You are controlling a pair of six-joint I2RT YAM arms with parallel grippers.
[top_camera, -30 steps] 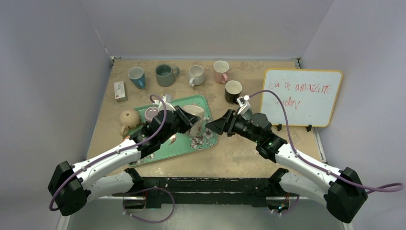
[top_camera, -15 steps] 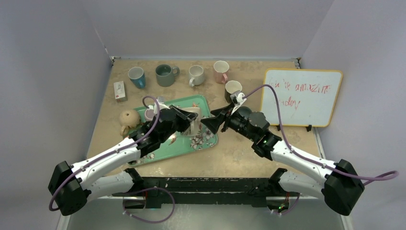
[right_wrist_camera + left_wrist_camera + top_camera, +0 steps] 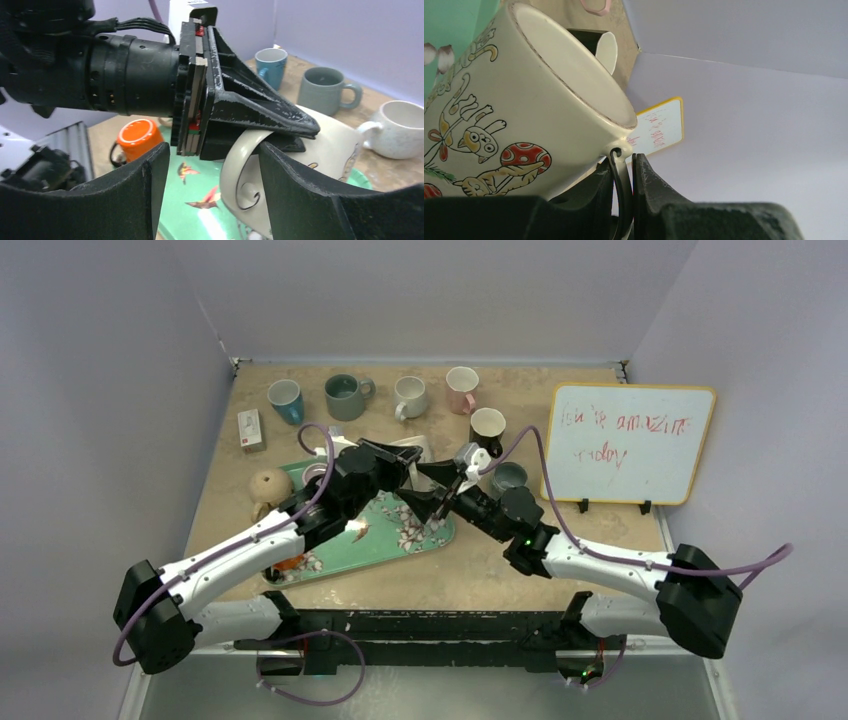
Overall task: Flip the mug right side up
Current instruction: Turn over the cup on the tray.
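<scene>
A cream mug (image 3: 519,95) with cat and mushroom pictures hangs tilted above the green tray (image 3: 385,540), its base turned up and sideways. My left gripper (image 3: 623,165) is shut on the mug's curled handle (image 3: 240,170). From above, the mug (image 3: 414,451) shows just past the left gripper (image 3: 388,453). My right gripper (image 3: 212,157) stands open, its fingers on either side of the handle, the right finger (image 3: 300,190) close to it. In the top view the right gripper (image 3: 415,486) faces the left one over the tray's far corner.
An orange mug (image 3: 135,137) lies on the tray. A blue mug (image 3: 286,400), grey-green mug (image 3: 346,397), white mug (image 3: 410,397), pink mug (image 3: 461,388) and black mug (image 3: 487,430) stand at the back. A whiteboard (image 3: 630,443) stands right, a small box (image 3: 251,429) left.
The left arm has raised the mug and carried it toward the far right of the tray. The right gripper has swung left to the mug's handle, its jaws narrowing slightly.
</scene>
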